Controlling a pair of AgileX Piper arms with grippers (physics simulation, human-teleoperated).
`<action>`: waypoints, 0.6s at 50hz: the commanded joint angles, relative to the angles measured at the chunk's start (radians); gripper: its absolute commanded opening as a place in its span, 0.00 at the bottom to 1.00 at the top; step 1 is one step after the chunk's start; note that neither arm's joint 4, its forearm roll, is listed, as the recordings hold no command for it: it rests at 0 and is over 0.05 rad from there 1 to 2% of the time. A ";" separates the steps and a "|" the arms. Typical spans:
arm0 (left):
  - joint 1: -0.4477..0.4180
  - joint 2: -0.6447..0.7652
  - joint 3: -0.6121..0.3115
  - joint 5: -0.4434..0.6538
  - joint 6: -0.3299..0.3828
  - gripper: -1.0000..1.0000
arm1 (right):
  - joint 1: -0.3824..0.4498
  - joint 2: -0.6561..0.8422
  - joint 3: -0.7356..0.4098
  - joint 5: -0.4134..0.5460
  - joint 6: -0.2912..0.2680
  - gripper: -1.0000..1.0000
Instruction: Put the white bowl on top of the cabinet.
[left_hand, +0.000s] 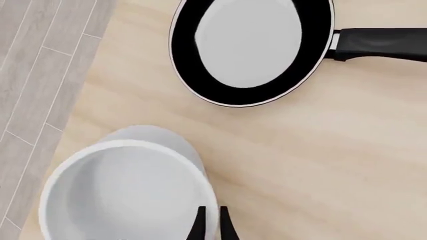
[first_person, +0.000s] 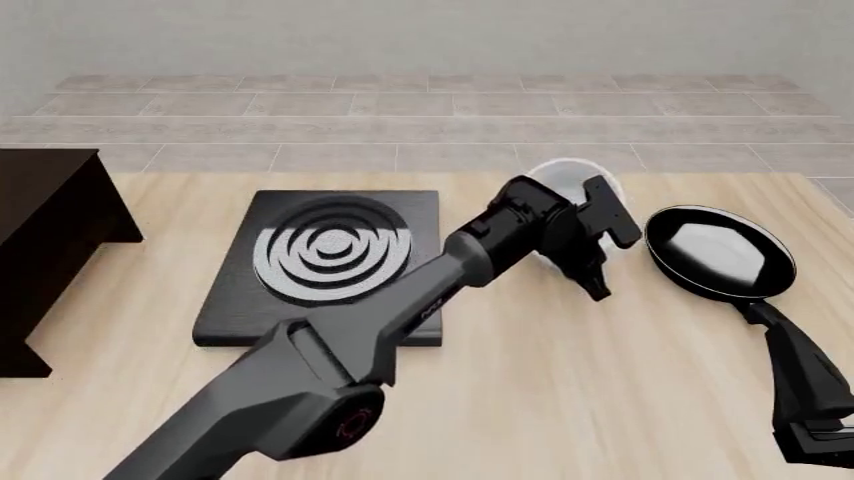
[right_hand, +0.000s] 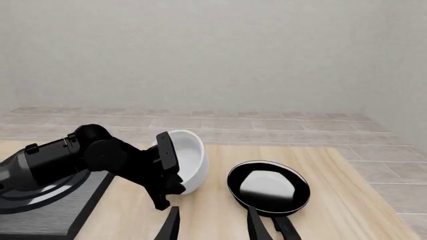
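The white bowl (first_person: 558, 177) sits near the table's far edge, right of the stove plate, and my left arm partly covers it. In the right wrist view the bowl (right_hand: 188, 159) is tilted; I cannot tell whether it touches the table. My left gripper (first_person: 610, 235) is shut on the bowl's rim: in the left wrist view its two fingers (left_hand: 200, 226) straddle the bowl's (left_hand: 127, 190) wall. The dark cabinet (first_person: 47, 225) stands at the far left. My right gripper (right_hand: 213, 227) is open and holds nothing, just short of the frying pan.
A black frying pan (first_person: 721, 255) lies right of the bowl, handle (right_hand: 285, 229) pointing toward my right arm (first_person: 807, 400). A black stove plate with white rings (first_person: 327, 262) lies between the bowl and the cabinet. Tiled floor runs beyond the table's far edge.
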 joint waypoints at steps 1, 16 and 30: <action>0.035 0.066 -0.017 -0.036 0.048 0.00 | 0.000 0.000 -0.001 0.002 0.000 1.00; 0.113 -0.046 -0.018 -0.213 0.159 0.00 | 0.000 0.000 0.002 -0.002 0.000 1.00; 0.133 -0.115 -0.018 -0.318 0.218 0.00 | 0.000 0.000 0.001 -0.001 0.000 1.00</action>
